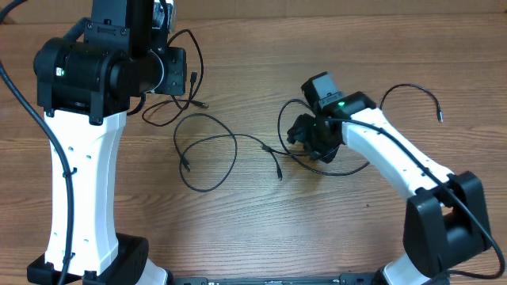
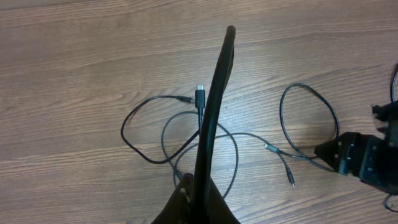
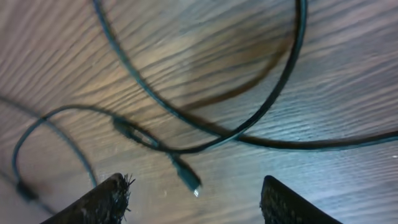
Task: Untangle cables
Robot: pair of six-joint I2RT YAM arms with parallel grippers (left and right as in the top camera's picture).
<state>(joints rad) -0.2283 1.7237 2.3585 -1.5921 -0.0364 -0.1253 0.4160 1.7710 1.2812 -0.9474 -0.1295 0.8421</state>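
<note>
1. Table (image 1: 261,229): wood-grain top that carries every item listed here.
2. Left tool (image 2: 194,194): clenched, its two fingers pressed together on one thin black cord. It is seen in the left wrist view and the overhead view.
3. Held cable (image 2: 214,106): runs from between the left tool's fingers straight up the left wrist view, raised off the table and crossing in front of the loops below.
4. Right tool (image 3: 194,205): released, with its fingertips (image 3: 112,199) well apart and nothing between them. It sits low over the table near the middle, right of the central loops.
5. Small plug (image 3: 186,179): lies on the table to the left of the right tool's fingertips. It touches neither one.
6. Cables (image 1: 207,150): thin black cords spread in loose, overlapping loops on the table between the two arms.
7. Plug ends of the loops: one at the left (image 1: 186,166) and one at the right (image 1: 279,172), both flat on the table.
8. Upper loops (image 1: 190,55): black cord beside the left arm (image 1: 79,174), with two plug tips just below.
9. Outer cord (image 1: 412,89): arcs out from behind the right arm (image 1: 396,154), and its free end lies apart from the other loops.
10. Silver-tipped plug (image 2: 200,93): sits just left of the held cable, above the loops in the left wrist view.
</note>
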